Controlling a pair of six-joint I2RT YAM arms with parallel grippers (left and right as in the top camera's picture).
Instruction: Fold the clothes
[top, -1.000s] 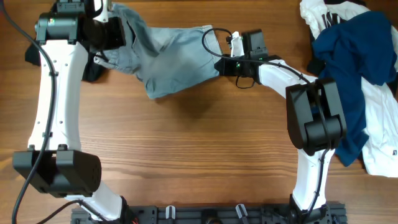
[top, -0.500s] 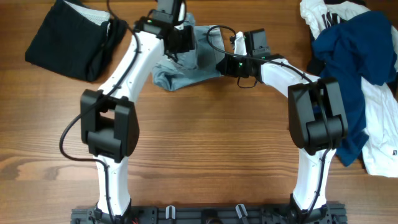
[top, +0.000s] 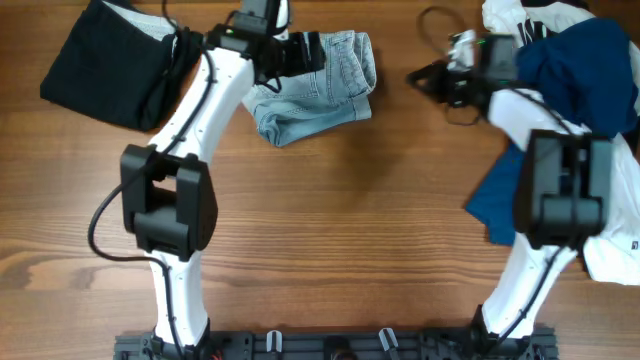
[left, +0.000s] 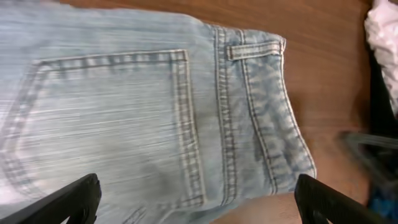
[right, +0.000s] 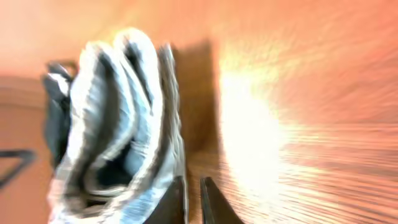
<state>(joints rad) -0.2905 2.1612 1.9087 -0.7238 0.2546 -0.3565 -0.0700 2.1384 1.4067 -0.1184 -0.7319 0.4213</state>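
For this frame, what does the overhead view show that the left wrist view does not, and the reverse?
Only overhead: the black garment at the far left, the navy garment lying over the white garment at the right, and the right gripper clear of the shorts.
Only left wrist: the back pocket stitching, a belt loop, and how wide the left gripper stands open. White and dark blurs at its right edge are unidentifiable.
Both: the folded denim shorts on the wooden table.

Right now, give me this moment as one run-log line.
denim shorts folded on table | left claw open above them, empty | right claw almost shut, empty, apart from shorts | navy garment crumpled
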